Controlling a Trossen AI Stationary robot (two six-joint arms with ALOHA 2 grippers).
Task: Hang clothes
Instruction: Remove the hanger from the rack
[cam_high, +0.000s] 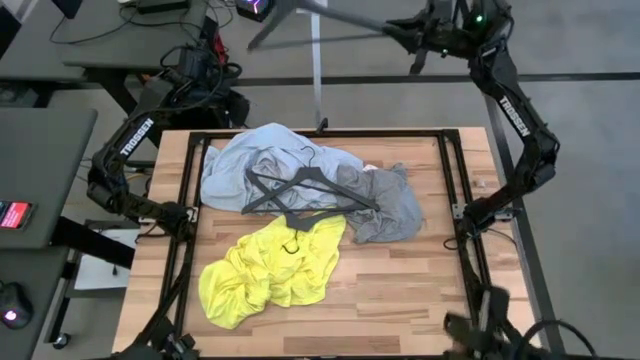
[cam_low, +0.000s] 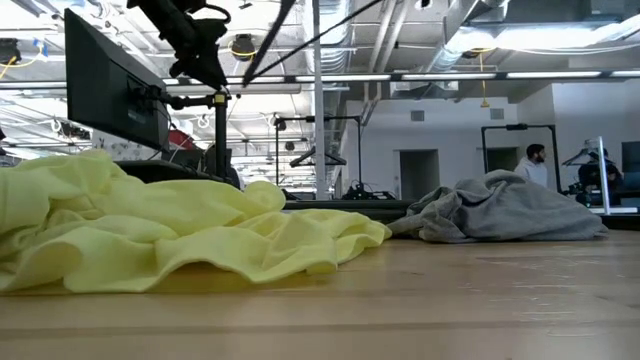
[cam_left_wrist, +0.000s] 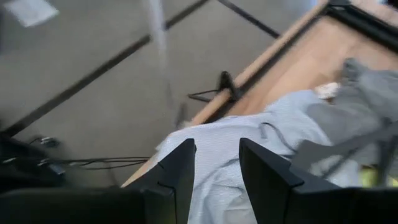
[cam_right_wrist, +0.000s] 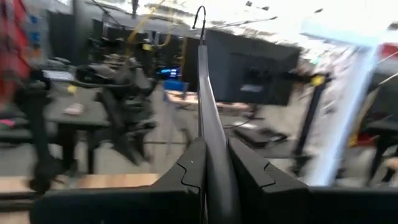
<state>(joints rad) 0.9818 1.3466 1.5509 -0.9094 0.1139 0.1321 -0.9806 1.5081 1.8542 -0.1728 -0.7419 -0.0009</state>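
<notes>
So my right gripper (cam_right_wrist: 214, 165) is way up past the tabletop's far right corner, clamped on a grey hanger (cam_high: 330, 18) whose long arm runs off to the left along the far edge, well above the clothes. That's the relation everything hangs on: hanger in the air, clothes all down below and nearer than it.

My left gripper (cam_left_wrist: 214, 162) hangs over the far left of the tabletop (cam_high: 400, 290), fingers apart and holding nothing, with the blue shirt (cam_high: 245, 165) right under it. So the left arm is clearly the closer one for picking up fabric.

Blue shirt lies far left, grey tee (cam_high: 390, 205) to its right, the two overlapping in the middle, and two more hangers (cam_high: 300, 195) lie across them. The yellow tee (cam_high: 270, 270) is crumpled nearer, center-left, its far edge touching that pile.

Tabletop is bare wood inside a black frame (cam_high: 455, 190). Room behind is monitors, stands, a person far off on the right in the low view.

My guess: left goes to the hanger and takes it from the right gripper.
</notes>
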